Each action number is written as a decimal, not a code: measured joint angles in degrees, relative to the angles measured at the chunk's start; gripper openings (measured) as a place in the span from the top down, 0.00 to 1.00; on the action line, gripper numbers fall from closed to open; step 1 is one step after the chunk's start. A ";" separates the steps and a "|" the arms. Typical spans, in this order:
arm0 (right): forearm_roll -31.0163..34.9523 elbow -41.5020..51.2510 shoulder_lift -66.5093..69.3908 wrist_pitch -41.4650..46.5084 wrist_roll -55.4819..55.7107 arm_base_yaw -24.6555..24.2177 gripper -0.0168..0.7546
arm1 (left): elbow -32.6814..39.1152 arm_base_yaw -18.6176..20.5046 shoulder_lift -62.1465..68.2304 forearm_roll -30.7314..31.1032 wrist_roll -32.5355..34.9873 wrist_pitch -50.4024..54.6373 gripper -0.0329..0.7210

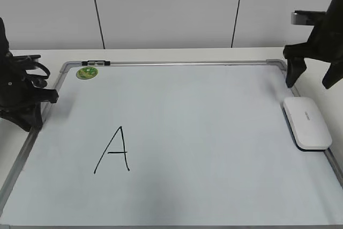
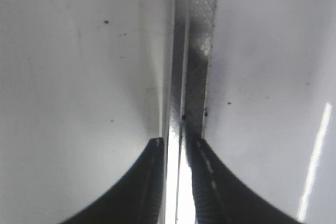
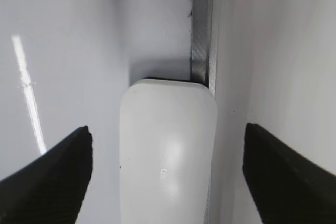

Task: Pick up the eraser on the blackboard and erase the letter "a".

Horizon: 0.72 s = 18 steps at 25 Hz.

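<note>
The white eraser lies on the blackboard against its right frame. My right gripper is open and empty, hanging above the eraser's far end. In the right wrist view the eraser lies lengthwise between the two spread fingers, which do not touch it. My left gripper rests at the board's left frame; in the left wrist view its fingers are nearly together over the metal frame, holding nothing. A large capital "A" is drawn at lower left. No small lowercase "a" shows.
A round green magnet sits at the board's far left corner, next to a black marker on the top frame. The board lies on a white table with a wall behind.
</note>
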 joint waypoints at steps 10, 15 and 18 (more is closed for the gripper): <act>0.63 0.40 -6.38 0.22 1.13 0.00 0.11 | -1.98 0.00 -6.69 4.60 0.00 4.88 0.08; 1.45 3.68 -10.16 0.22 1.90 0.00 0.14 | -1.98 0.00 -10.85 4.60 0.00 7.74 0.16; 1.90 6.94 -13.11 0.22 1.90 0.00 0.16 | -1.98 0.00 -13.81 5.06 0.00 9.04 0.21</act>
